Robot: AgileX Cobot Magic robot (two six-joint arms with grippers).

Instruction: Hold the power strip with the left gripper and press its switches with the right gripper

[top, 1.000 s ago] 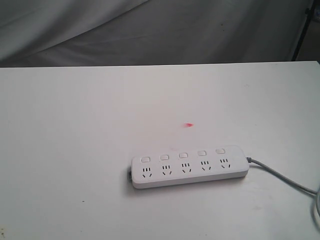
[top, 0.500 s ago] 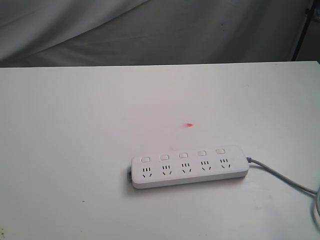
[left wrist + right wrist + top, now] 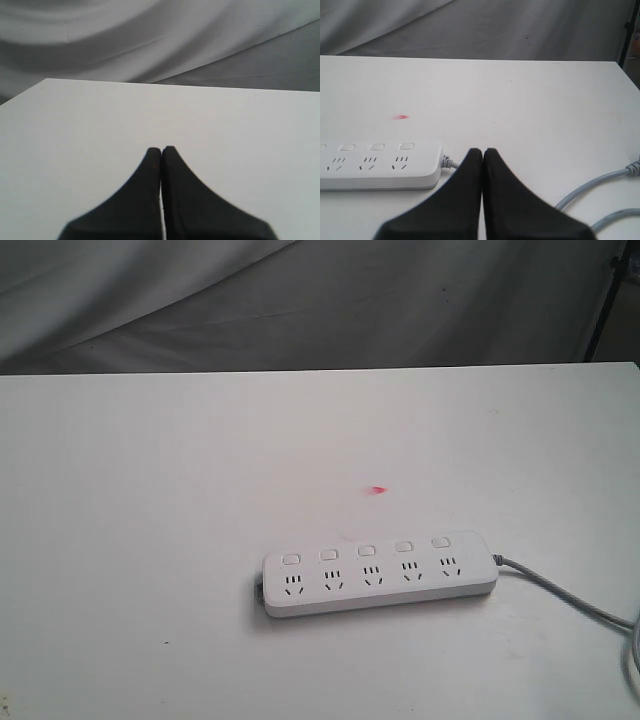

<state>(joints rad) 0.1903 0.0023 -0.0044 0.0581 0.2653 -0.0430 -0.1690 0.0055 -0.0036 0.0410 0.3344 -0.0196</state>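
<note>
Jaws meet in both wrist views; right's adds the power strip point(image 3: 380, 167).

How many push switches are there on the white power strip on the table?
5 switches, in one row on the power strip, each above a socket: leftmost, second, middle, fourth, and the last nearest the cord. None seems hidden.

A wide, flat white tabletop point(image 3: 150, 490) bears a small red smudge point(image 3: 378, 490) near its middle and a tiny dark speck point(image 3: 167, 643) toward its near left side, while behind it hangs a creased grey cloth backdrop point(image 3: 300, 300) with a thin black slanted pole point(image 3: 603, 310) at the far right.
</note>
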